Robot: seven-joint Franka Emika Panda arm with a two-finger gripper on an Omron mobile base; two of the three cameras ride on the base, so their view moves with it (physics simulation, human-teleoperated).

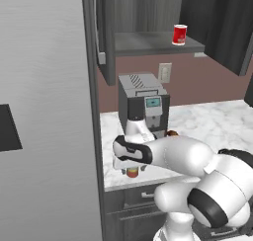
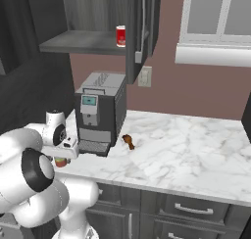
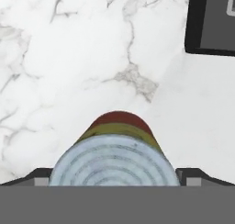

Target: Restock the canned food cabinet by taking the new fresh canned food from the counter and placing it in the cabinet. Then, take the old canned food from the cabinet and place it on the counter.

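While my gripper hangs straight down over the new fresh canned food, its jaws stand wide apart, one tip on each side of the pale ringed lid, closed on nothing yet. The can stands upright on the counter near the front edge, just in front of the coffee machine; I come from above because the machine crowds it from behind and a top-down approach leaves both sides of the can free. Whether my tips already touch the label I cannot tell. In my judgement the jaws only need to close. The old canned food stands upright on the shelf of the cabinet, doors open, so the way in looks clear. A small brown thing lies on the marble, well clear of me.
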